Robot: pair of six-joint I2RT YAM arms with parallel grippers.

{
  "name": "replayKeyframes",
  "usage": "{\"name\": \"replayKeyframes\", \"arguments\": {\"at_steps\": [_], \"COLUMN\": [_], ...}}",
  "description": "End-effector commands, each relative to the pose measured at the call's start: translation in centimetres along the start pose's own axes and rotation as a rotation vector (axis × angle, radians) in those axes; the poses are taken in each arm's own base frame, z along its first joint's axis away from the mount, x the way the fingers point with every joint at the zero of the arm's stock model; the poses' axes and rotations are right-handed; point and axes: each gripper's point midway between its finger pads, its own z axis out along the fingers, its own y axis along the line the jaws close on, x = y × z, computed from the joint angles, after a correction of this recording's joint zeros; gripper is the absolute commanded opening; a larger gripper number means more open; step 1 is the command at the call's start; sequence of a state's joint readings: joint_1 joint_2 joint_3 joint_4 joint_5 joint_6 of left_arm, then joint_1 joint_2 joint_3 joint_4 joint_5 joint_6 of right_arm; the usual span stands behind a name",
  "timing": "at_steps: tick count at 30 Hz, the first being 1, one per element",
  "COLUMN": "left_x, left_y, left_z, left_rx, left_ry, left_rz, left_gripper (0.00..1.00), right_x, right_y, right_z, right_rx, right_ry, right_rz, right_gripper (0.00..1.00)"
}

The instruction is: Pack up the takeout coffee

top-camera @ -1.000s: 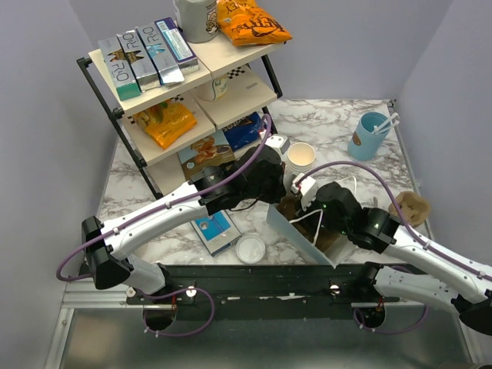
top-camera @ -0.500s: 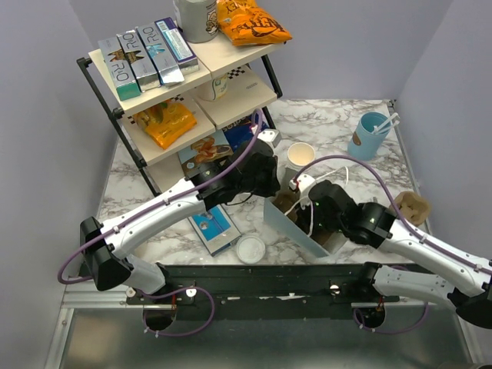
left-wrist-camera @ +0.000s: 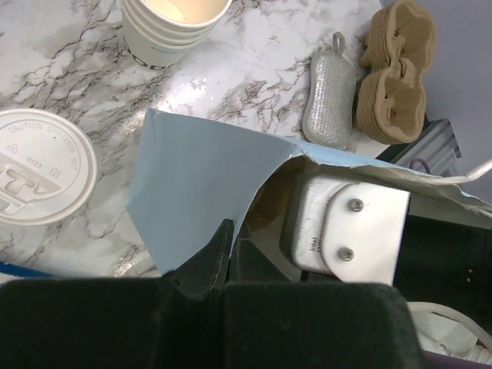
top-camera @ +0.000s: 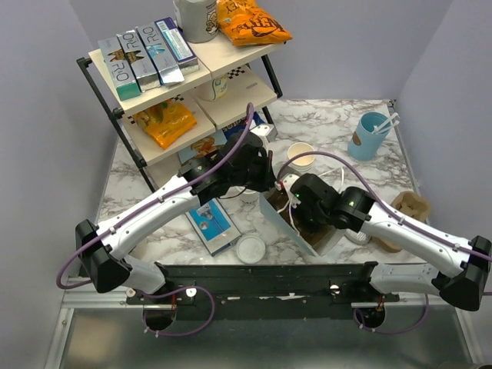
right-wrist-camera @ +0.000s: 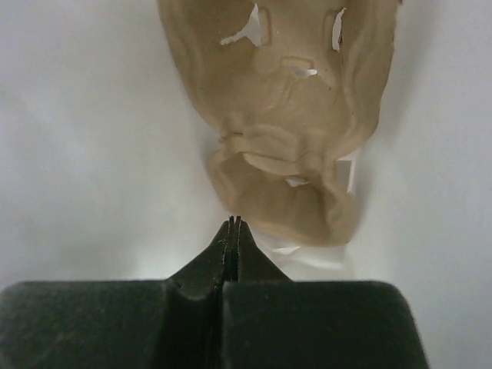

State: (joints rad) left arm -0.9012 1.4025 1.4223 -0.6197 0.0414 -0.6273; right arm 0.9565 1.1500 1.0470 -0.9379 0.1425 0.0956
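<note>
A pale blue paper bag [top-camera: 280,227] stands open at the table's front middle. My left gripper [top-camera: 267,191] is shut on its rim [left-wrist-camera: 192,184], with the fingertips [left-wrist-camera: 231,231] pinching the paper. My right gripper [top-camera: 301,217] reaches down inside the bag. It is shut and empty [right-wrist-camera: 233,223], just above a brown pulp cup carrier [right-wrist-camera: 284,115] on the bag's floor. A round white sip lid [left-wrist-camera: 38,177] shows left of the bag, seen from above. I cannot tell whether a cup is under it. What may be a lidded coffee partly shows under my left gripper in the top view.
A stack of lidless cream cups [top-camera: 300,156] stands behind the bag. A loose flat lid [top-camera: 250,249] and a blue box [top-camera: 211,223] lie front left. A silver pouch [top-camera: 358,235] and a second carrier [top-camera: 411,206] lie right. A teal cup [top-camera: 370,134] stands far right, a shelf [top-camera: 177,84] back left.
Both arms have shifted left. My left gripper pulled the bag's rim left and back. My right gripper went deeper into the bag, uncovering the pouch and carrier on the right.
</note>
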Motion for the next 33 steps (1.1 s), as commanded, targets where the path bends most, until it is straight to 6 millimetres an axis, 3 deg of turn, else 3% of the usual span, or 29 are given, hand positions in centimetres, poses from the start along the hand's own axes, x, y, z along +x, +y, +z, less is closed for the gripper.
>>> {"name": "replayKeyframes", "arguments": {"at_steps": [1, 5, 13, 18, 27, 33], "left_x": [-1.6, -1.6, -1.4, -1.5, -2.2, -2.6], "left_y": [-0.6, -0.1, -1.4, -2.7, -3.1, -2.9], "left_z": [-1.6, -1.8, -1.6, -1.7, -2.1, -2.0], "left_rx": [0.062, 0.065, 0.151, 0.224, 0.233, 0.214], "left_ry": [-0.051, -0.050, -0.027, -0.020, -0.043, -0.052], "left_rz": [0.001, -0.003, 0.004, 0.012, 0.014, 0.010], "left_gripper": [0.00, 0.00, 0.00, 0.00, 0.00, 0.00], "right_x": [0.5, 1.3, 2.4, 3.6, 5.2, 5.9], "right_y": [0.4, 0.1, -0.5, -0.5, 1.2, 0.9], "right_z": [0.5, 2.3, 4.0, 5.6, 7.5, 8.4], "right_rx": [-0.033, -0.033, -0.063, -0.055, -0.159, -0.133], "right_ry": [0.055, 0.121, 0.193, 0.279, 0.395, 0.427], "right_rz": [-0.096, -0.115, 0.088, 0.100, 0.082, 0.081], "right_gripper": [0.01, 0.01, 0.01, 0.01, 0.01, 0.01]}}
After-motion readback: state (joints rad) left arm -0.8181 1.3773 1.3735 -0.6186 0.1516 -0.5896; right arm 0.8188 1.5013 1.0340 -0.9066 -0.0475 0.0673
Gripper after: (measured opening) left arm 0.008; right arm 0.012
